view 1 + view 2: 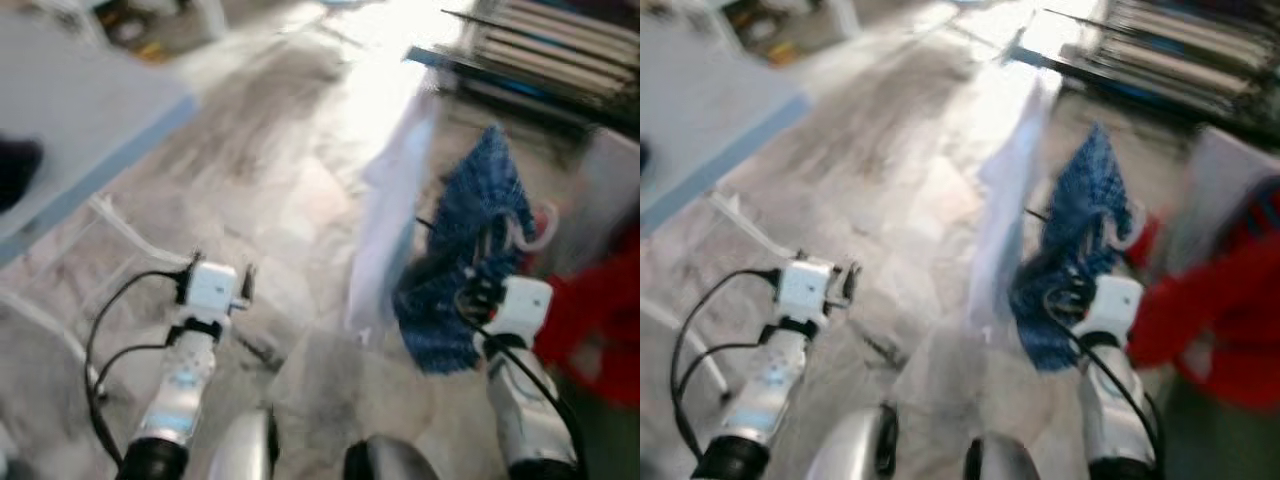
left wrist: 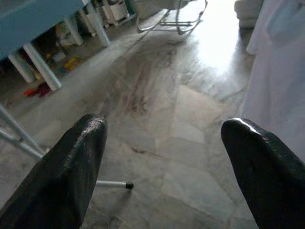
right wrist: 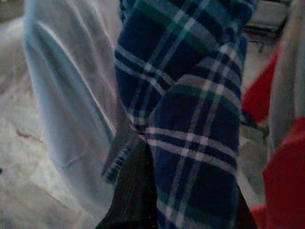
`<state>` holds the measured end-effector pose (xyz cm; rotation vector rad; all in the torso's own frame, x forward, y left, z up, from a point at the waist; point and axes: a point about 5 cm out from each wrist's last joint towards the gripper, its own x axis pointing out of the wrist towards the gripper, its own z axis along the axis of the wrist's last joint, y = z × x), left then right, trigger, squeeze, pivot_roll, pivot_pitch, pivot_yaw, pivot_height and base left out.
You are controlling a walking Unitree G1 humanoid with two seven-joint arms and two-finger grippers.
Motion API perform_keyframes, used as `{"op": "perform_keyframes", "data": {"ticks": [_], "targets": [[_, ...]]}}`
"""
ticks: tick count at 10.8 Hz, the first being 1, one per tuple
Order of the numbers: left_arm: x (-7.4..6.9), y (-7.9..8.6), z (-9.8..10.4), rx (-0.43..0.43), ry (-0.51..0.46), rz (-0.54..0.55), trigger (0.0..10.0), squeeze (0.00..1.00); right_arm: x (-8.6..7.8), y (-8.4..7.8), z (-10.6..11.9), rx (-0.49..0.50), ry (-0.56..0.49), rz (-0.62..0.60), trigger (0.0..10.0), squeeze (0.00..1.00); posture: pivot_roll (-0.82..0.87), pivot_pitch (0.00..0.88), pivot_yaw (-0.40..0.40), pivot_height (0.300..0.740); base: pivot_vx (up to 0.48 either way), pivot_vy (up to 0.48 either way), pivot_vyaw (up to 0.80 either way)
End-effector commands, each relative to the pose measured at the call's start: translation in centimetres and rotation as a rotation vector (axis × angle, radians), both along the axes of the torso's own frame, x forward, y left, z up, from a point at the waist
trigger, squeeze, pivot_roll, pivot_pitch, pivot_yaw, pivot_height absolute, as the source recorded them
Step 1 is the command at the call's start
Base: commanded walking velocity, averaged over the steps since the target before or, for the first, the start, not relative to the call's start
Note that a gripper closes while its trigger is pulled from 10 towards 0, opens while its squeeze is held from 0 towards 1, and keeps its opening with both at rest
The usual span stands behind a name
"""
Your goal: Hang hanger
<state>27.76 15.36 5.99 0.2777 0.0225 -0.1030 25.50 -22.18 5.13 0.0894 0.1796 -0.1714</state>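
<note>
A blue plaid shirt (image 1: 470,250) hangs in front of my right arm, and a white hanger hook (image 1: 537,226) shows at its upper right. My right gripper (image 1: 480,292) is up in the cloth and seems shut on it. In the right wrist view the plaid shirt (image 3: 190,119) drapes over a dark finger (image 3: 133,191), hiding the fingertips. My left gripper (image 2: 162,138) is open with nothing in it and is held well above the marble floor (image 1: 260,150). Both eye views are blurred.
A white garment (image 1: 390,220) hangs just left of the plaid shirt and a red one (image 1: 600,320) to its right. A pale blue table (image 1: 80,110) with white legs (image 1: 120,230) stands at the left. A dark slatted rack (image 1: 550,50) lies at the back right.
</note>
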Motion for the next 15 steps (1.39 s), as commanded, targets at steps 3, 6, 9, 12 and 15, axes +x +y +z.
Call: {"op": "perform_keyframes", "data": {"ticks": [3, 6, 9, 12, 15], "targets": [[-0.49, 0.97, -0.52, 0.010, 0.021, 0.027, 10.0, 0.00, 0.28, 0.59, 0.40, 0.013, -0.025, 0.018, 10.0, 0.00, -0.04, 0.177, -0.036, 0.740, 0.000, 0.000, 0.80], [-0.49, 0.91, -0.67, -0.005, 0.035, 0.019, 10.0, 0.00, 0.08, 0.52, 0.26, 0.015, -0.022, 0.015, 10.0, 0.00, -0.05, 0.180, -0.036, 0.740, 0.000, 0.000, 0.80], [-0.46, 0.53, -0.77, 0.002, 0.049, 0.001, 10.0, 0.00, 0.17, 0.44, 0.31, 0.027, -0.024, 0.007, 10.0, 0.00, -0.05, 0.181, -0.035, 0.740, 0.000, 0.293, 0.27], [-0.43, 0.39, -0.79, 0.006, 0.050, -0.005, 10.0, 0.00, 0.25, 0.43, 0.33, 0.030, -0.025, 0.007, 10.0, 0.00, -0.05, 0.179, -0.034, 0.740, 0.000, 0.480, 0.00], [-0.41, 0.23, -0.88, 0.004, 0.059, -0.008, 10.0, 0.00, 0.25, 0.37, 0.37, 0.029, -0.026, 0.009, 10.0, 0.00, -0.05, 0.179, -0.036, 0.740, 0.000, 0.480, 0.00]]}}
